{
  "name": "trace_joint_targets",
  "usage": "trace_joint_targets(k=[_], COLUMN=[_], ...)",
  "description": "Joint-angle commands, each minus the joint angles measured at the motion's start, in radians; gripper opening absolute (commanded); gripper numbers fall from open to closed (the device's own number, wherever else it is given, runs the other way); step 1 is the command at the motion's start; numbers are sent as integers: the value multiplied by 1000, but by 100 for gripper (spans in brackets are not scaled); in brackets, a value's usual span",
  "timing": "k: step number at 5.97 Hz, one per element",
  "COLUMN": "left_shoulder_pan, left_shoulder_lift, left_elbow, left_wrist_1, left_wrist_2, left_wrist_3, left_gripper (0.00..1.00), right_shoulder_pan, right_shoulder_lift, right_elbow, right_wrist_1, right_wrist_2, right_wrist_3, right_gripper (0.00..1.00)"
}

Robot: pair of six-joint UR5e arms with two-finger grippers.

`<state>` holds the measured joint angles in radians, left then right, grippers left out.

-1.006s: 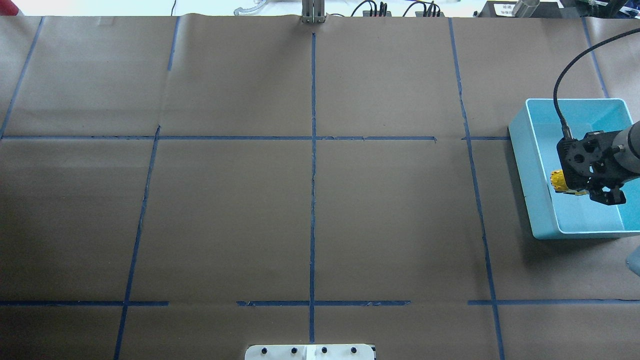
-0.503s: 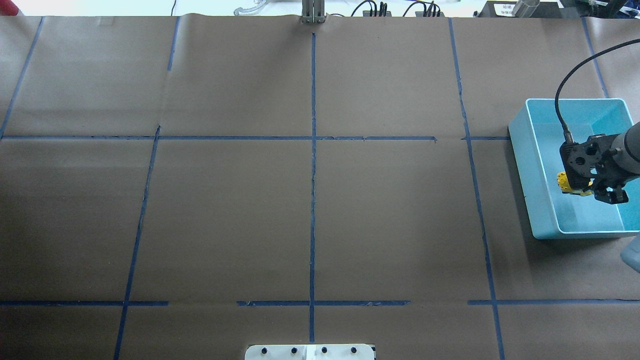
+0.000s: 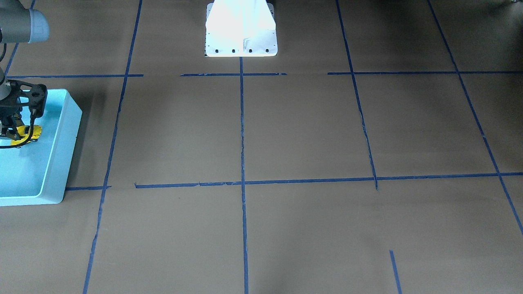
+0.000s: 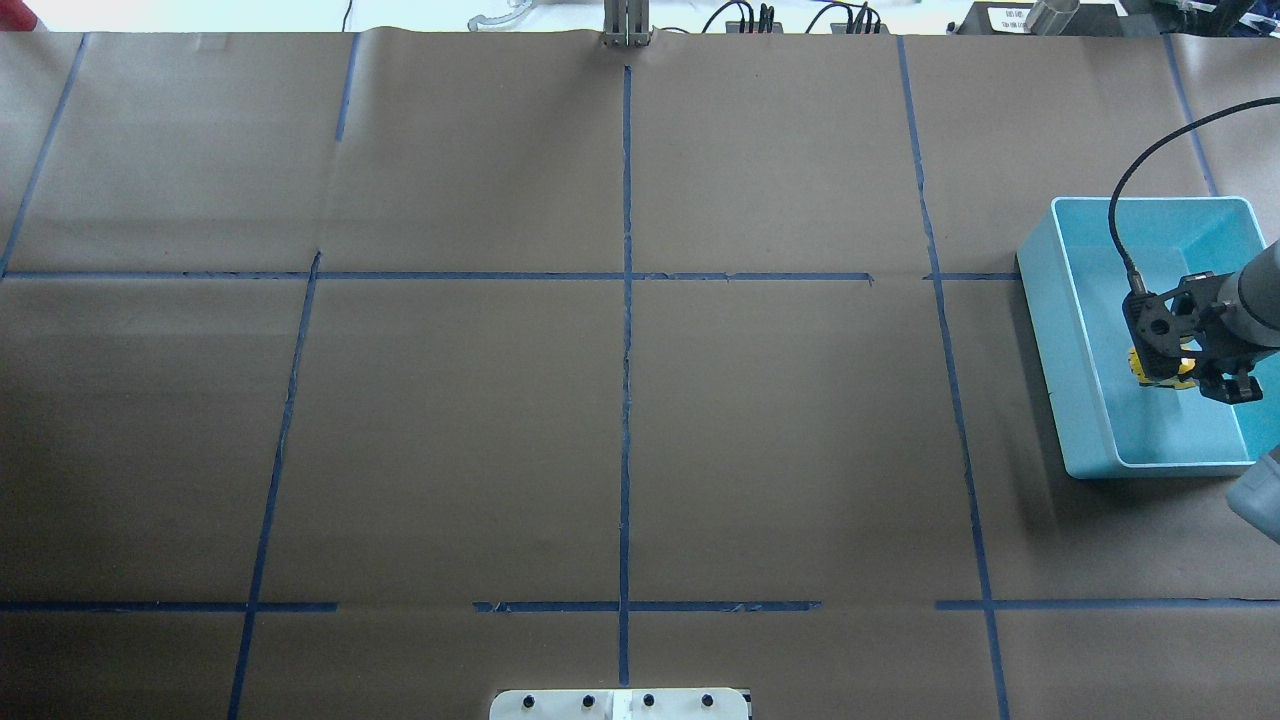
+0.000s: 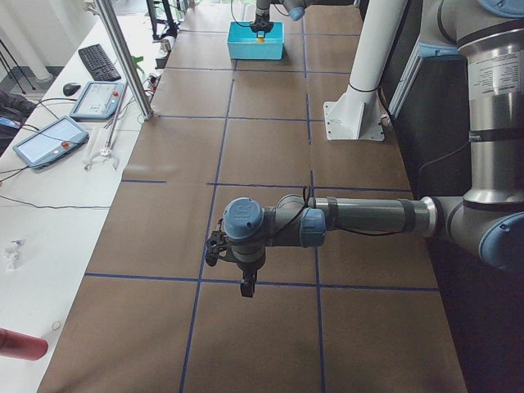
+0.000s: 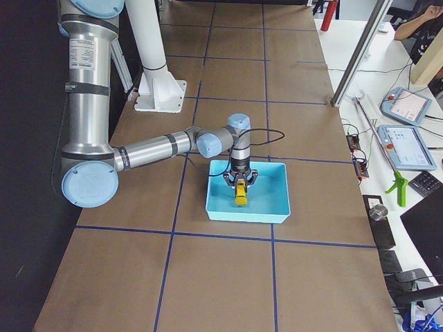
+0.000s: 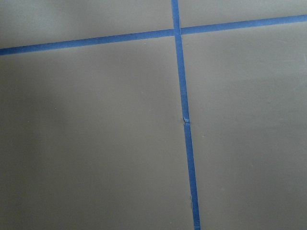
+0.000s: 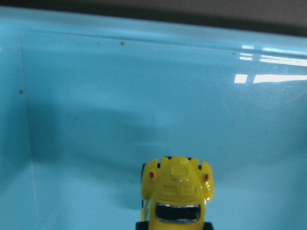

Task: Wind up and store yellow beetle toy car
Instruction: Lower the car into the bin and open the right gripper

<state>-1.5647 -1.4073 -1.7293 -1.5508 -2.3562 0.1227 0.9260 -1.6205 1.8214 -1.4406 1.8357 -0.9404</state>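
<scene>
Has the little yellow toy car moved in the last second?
Yes. In the overhead view the small yellow beetle toy car has shifted right, away from the light blue plastic bin's left wall.

Even overhead light, no hard shadow edges. Brown paper table cover [image 4: 450,440] reads mid-bright in overhead view, w/ a washed-out strip along the top edge. Front-facing view: white metal robot base [image 3: 241,28] is blown out, detail lost. Light blue plastic bin [image 4: 1060,380] throws a soft shadow on the paper at its left & robot-side walls. Right wrist view: white glare streaks on bin wall, upper right; bright yellow beetle-shaped toy car [image 8: 176,191] is fairly sharp w/ glossy highlights. Left wrist view is dim & flat, blue tape lines [image 7: 184,120] a bit soft.
</scene>
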Motion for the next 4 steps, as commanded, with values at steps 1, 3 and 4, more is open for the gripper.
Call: trace_joint_targets(k=[1,3,4], left_shoulder_pan=[2,2,2], left_shoulder_lift=[-1,-1,-1], left_elbow=[0,0,0], left_wrist_1=[0,0,0], left_wrist_2=[0,0,0], left_wrist_3=[-2,-2,-2], left_gripper=[100,100,100], right_shoulder_pan=[-1,2,22], right_shoulder_lift=[33,39,37], right_elbow=[-40,-22,19], right_wrist_1=[0,-1,-3], right_wrist_2=[-21,-12,16], right_wrist_3=[0,6,8], right_gripper=[8,100,100])
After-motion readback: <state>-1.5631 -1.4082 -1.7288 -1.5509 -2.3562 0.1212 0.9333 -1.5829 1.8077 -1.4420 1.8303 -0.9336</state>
